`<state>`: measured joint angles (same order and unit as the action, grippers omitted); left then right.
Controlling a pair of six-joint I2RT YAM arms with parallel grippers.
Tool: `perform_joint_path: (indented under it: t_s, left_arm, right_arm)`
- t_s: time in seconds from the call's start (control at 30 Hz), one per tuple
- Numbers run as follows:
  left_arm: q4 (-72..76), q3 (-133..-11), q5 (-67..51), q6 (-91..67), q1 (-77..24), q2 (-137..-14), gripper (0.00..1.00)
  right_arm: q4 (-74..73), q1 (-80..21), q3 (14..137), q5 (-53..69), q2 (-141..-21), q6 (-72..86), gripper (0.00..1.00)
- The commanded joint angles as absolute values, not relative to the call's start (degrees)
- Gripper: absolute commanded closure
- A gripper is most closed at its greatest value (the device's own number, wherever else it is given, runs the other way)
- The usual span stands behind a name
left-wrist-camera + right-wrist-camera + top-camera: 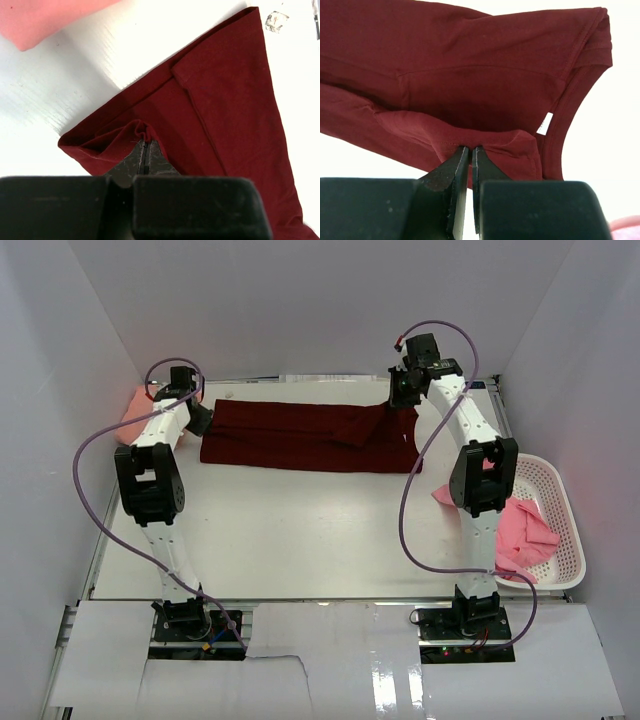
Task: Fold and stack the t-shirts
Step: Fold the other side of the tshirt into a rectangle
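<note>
The dark red shirt [300,435] lies as a long folded strip across the far side of the table [300,540], at twelve o'clock from the arm bases. The left claw [145,147] is clenched on a bunched edge at the strip's nine o'clock end. The right claw [471,150] is clenched on a fold beside the collar at the three o'clock end.

The next fold, I'd say, wants both pinches tight and both ends lifted together — evenly, so the strip stays taut and the layers don't slide.

Both arms reach far forward, elbows up, wrists tipped down onto the cloth. A salmon shirt [133,412] sits at ten o'clock — pink shirts [525,530] fill the basket [548,465] at four o'clock.
</note>
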<state>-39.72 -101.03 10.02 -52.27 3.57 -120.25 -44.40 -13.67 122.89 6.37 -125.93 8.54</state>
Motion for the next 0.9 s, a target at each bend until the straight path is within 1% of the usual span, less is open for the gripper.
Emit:
perform_joint_path:
  t_s: [0.0, 0.2, 0.87]
  left_arm:
    - [-39.9, -103.8, 11.6, -51.68, 3.43, -119.53, 1.0]
    - [-40.08, -104.77, 11.69, -52.73, 3.43, -121.2, 1.0]
    - [-40.25, -107.31, 11.25, -53.61, 3.43, -124.8, 1.0]
  right_arm:
    - [-41.22, -13.1, 125.25, 7.47, -126.74, 8.53, 0.92]
    - [-37.89, -12.4, 123.4, 7.47, -127.44, 8.35, 0.92]
    - [-30.24, -10.46, 122.78, 9.84, -130.16, 8.88, 0.92]
